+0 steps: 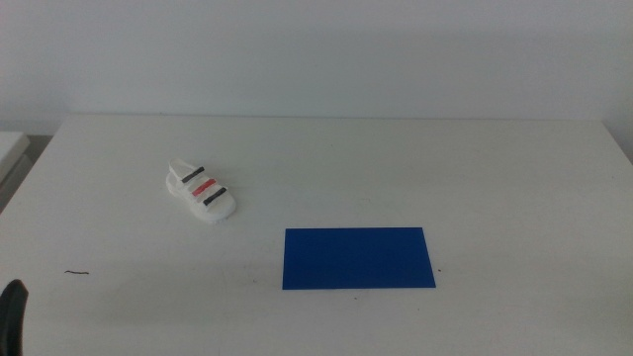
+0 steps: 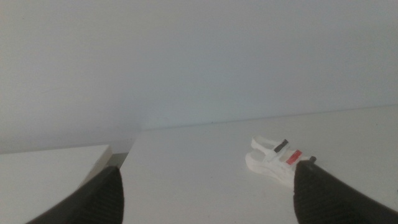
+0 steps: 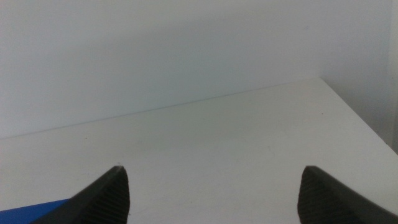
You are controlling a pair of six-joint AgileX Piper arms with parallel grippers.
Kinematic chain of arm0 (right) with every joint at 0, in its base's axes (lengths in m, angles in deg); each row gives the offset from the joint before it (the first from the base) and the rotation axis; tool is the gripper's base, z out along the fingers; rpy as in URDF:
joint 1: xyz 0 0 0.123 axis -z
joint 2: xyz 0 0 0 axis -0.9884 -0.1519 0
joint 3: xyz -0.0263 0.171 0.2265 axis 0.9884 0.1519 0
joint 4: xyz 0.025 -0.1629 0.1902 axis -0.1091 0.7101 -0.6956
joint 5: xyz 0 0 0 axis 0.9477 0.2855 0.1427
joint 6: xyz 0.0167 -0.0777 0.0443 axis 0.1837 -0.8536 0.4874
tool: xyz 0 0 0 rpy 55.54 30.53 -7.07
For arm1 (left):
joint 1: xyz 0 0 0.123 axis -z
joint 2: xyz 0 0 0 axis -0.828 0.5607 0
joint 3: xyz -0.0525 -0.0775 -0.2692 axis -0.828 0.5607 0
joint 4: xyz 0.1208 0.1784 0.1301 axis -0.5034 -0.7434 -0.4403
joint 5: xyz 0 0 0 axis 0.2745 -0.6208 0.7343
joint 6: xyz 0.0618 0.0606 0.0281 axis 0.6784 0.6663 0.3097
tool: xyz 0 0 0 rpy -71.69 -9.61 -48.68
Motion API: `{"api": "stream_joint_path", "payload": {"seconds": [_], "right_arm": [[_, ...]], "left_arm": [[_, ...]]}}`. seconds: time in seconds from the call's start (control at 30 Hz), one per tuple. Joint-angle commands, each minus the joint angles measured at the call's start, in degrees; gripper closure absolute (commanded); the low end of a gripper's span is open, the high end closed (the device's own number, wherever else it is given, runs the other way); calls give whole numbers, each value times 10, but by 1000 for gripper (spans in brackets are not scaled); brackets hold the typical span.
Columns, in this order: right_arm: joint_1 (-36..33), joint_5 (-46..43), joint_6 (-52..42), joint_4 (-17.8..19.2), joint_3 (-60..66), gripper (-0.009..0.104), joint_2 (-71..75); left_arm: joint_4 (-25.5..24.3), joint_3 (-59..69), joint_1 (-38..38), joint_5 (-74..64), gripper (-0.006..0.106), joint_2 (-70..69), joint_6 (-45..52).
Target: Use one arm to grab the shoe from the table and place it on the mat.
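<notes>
right tool (image 3: 211,190): 2 dark jaws set wide apart, nothing between them | tabletop (image 3: 236,143): plain white, far edge meets a pale wall, 1 corner in sight | mat (image 3: 37,213): blue sliver beside 1 jaw

The shoe (image 1: 201,192) lies on the worktop (image 1: 475,168), left of centre and farther back. The mat (image 1: 358,258) lies flat nearer the front, right of the shoe and well apart from it. The left gripper (image 1: 13,314) sits at the front left corner.
</notes>
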Motion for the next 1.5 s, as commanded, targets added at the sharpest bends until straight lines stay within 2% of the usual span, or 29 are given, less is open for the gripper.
{"api": "stream_joint_path", "payload": {"seconds": [0.0,0.13,0.33,0.5,0.6,0.8,0.87,1.03,1.2,1.3,1.47], "right_arm": [[0,-4,-3,3,1,16,3],[0,-4,-3,3,1,16,3],[0,-4,-3,3,1,16,3],[0,-4,-3,3,1,16,3],[0,-4,-3,3,1,16,3],[0,-4,-3,3,1,16,3],[0,-4,-3,3,1,16,3],[0,-4,-3,3,1,16,3],[0,-4,-3,3,1,16,3],[0,-4,-3,3,1,16,3],[0,-4,-3,3,1,16,3]], "left_arm": [[12,0,-1,7,7,-3,-9],[61,-92,-1,-28,7,132,-65],[91,-389,-1,-218,7,463,-73],[92,-605,-1,-334,7,689,-195],[63,-712,17,-414,7,803,-298],[-39,-902,81,-545,7,986,-578],[-54,-950,97,-580,7,1037,-610],[-46,-1027,114,-625,7,1127,-635],[-46,-1032,112,-627,7,1179,-657],[-66,-1032,112,-589,7,1205,-663],[-72,-1032,112,-573,7,1239,-708]]}}
